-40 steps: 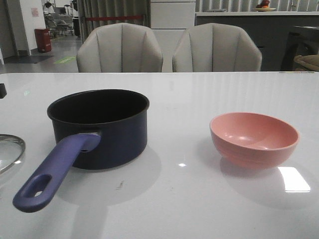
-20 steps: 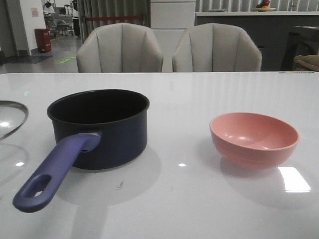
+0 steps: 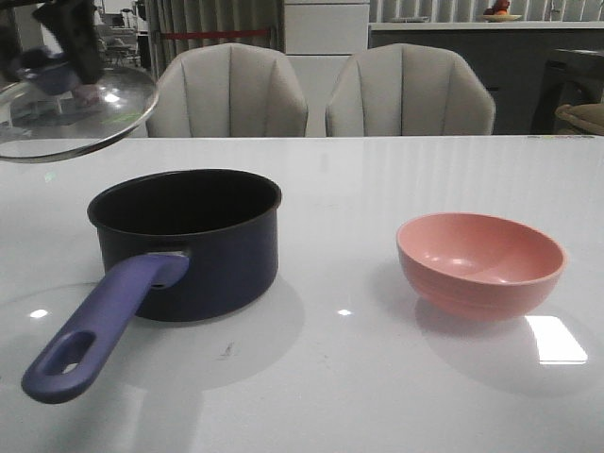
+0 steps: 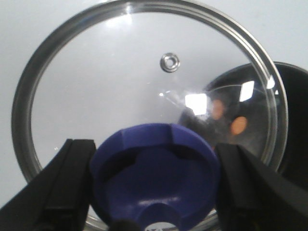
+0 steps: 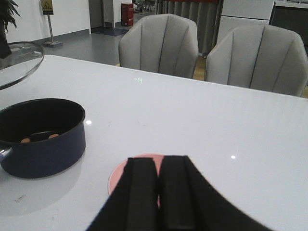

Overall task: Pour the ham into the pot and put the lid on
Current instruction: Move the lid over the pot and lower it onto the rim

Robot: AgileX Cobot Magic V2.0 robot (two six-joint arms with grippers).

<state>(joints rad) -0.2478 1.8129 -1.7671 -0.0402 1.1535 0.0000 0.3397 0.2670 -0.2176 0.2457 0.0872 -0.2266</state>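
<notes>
Two vessels stood on the white tabletop (image 3: 377,377) in the front view: the dark navy pot (image 3: 189,241) toward the left, its purple-blue handle reaching toward the camera, and an empty pink bowl (image 3: 481,262) well apart to its right. Above and left of the pot, the glass lid (image 3: 71,113) hung tilted in the air, held at its knob by the left hand (image 3: 52,42), only partly in frame; two grey chairs (image 3: 226,90) stood behind the tabletop. From the left wrist view, both dark fingers (image 4: 65,187) pressed against the sides of the blue notched knob (image 4: 154,175), and through the glass the pot's rim (image 4: 293,120) and two orange blurs of ham (image 4: 238,126) showed. From the right wrist view, the right hand (image 5: 159,190) had its fingers drawn together with nothing between them, over the pink bowl's edge (image 5: 118,175); ham chunks (image 5: 53,136) lay inside the pot (image 5: 41,137), the lid (image 5: 19,62) aloft beyond it.
</notes>
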